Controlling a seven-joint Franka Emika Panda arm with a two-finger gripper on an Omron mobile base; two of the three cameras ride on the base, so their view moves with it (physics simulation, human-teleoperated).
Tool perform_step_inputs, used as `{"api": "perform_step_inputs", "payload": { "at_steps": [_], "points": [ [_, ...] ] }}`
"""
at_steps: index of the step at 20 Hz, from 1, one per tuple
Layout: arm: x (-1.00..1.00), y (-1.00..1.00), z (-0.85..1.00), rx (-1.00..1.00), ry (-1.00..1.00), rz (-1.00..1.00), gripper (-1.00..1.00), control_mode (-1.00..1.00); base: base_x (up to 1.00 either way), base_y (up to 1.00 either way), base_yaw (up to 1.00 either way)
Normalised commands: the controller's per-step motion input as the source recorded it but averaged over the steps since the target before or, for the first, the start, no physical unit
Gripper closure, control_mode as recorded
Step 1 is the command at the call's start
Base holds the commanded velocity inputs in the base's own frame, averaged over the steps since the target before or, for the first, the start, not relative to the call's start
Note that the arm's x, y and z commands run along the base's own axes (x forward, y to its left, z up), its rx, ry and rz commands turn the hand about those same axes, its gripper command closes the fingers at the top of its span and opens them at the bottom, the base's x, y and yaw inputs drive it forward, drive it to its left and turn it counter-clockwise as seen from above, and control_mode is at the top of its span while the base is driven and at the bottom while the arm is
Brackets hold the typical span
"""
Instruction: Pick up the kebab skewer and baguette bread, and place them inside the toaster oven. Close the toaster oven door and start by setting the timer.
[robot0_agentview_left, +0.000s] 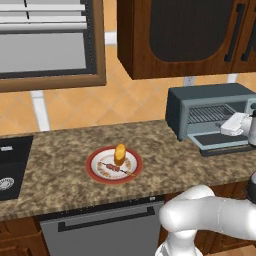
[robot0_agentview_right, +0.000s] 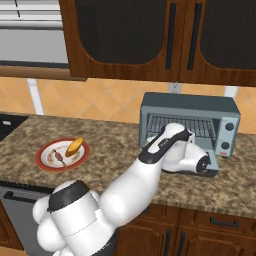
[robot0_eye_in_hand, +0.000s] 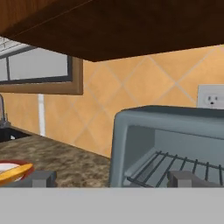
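The kebab skewer (robot0_agentview_left: 115, 169) lies on a red-rimmed white plate (robot0_agentview_left: 95, 172) on the counter, and the golden baguette bread (robot0_agentview_left: 120, 154) stands at the plate's back edge. The toaster oven (robot0_agentview_left: 210, 100) sits to the right, its wire rack (robot0_eye_in_hand: 175, 168) showing. The toaster oven door (robot0_agentview_left: 220, 140) is folded down flat. My gripper (robot0_eye_in_hand: 114, 178) hovers over the lowered door in front of the oven's mouth, open, with nothing between its fingertips (robot0_eye_in_hand: 41, 177). In the hand view the baguette (robot0_eye_in_hand: 15, 172) shows at the lower left. My arm hides much of the door in the right base view.
A dark sink (robot0_agentview_left: 12, 170) is set in the counter at the far left. Brown wall cabinets (robot0_agentview_left: 185, 35) hang low above the oven. The oven's control strip (robot0_agentview_right: 228, 134) is on its right side. A wall outlet (robot0_eye_in_hand: 211, 96) sits behind the oven, and a dishwasher front (robot0_agentview_left: 100, 230) below the counter.
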Motion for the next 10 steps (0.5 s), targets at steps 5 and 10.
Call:
{"api": "perform_step_inputs", "payload": {
  "at_steps": [5,10],
  "points": [
    [0.36,-0.05,-0.12,0.00,0.00,-0.05,-1.00,-1.00,0.00,0.00,0.00],
    [0.42,0.00,-0.14,0.00,0.00,-0.08,-1.00,-1.00,0.00,0.00,0.00]
  ]
}}
